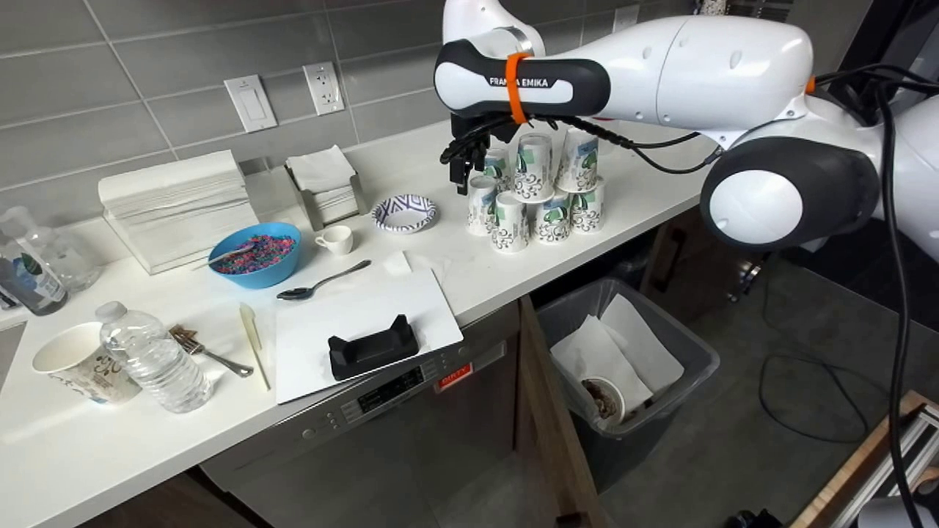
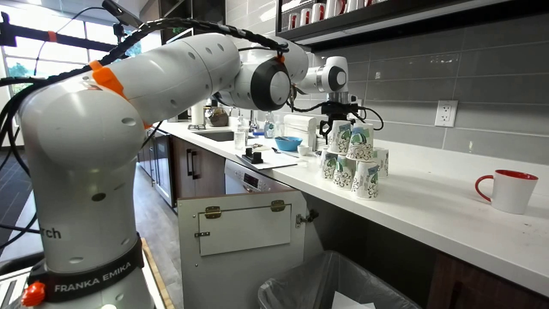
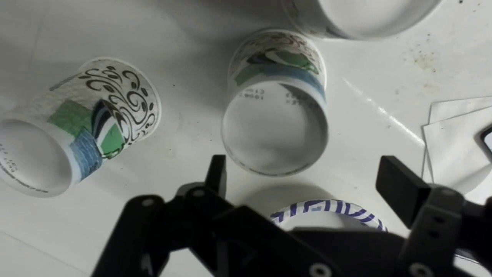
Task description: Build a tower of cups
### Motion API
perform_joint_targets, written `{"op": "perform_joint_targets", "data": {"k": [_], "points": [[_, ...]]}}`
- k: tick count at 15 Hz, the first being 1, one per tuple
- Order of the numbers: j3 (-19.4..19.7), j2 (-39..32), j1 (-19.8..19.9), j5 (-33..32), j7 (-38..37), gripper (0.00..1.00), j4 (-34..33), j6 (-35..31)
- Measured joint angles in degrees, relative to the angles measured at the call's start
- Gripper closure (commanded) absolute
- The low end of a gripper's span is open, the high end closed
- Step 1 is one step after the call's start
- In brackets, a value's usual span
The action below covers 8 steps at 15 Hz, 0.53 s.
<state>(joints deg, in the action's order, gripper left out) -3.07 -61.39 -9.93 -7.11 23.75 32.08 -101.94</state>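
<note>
1. A tower (image 1: 535, 189) of paper cups (image 2: 360, 141), turned rims down, is pictured on a kitchen counter (image 1: 499, 277) close to its near edge, with two tiers clearly raised.
2. From left to right, four lower cups (image 1: 510, 222) are counted, with two upper cups (image 1: 577, 160) carried above them; a seventh cup (image 1: 497, 170) is partly hidden at the tower's far left, and its tier cannot be told (others may be screened from view).
3. The base and second tier are judged largely done; a top cup is not yet set, and that peak is judged to be what is left.
4. Just left of the upper cups, the robot's gripper (image 3: 307, 177) is poised with its fingers (image 3: 401, 192) wide apart; nothing is clamped between them, and whether any cup is touched cannot be told.
5. On the counter's left, one large paper cup (image 1: 92, 375), apart from the tower, is counted, followed by one water bottle (image 1: 155, 359) and one fork (image 1: 226, 360).
6. Farther right, one blue bowl (image 1: 262, 278), one dark spoon (image 1: 307, 292), one small white cup (image 1: 336, 240) and one patterned dish (image 1: 404, 215) are laid out, the dish being set nearest the tower.
7. At the right end, one red-handled mug (image 2: 513, 192) is seen, well apart from the tower.
</note>
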Motion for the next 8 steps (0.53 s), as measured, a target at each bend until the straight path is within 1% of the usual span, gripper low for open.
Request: {"op": "perform_joint_targets", "data": {"k": [4, 8], "points": [[0.97, -0.06, -0.24, -1.05, 0.0, 0.0, -0.7, 0.0], [2.57, -1.01, -1.3, -2.46, -0.06, 0.0, -0.71, 0.1]]}}
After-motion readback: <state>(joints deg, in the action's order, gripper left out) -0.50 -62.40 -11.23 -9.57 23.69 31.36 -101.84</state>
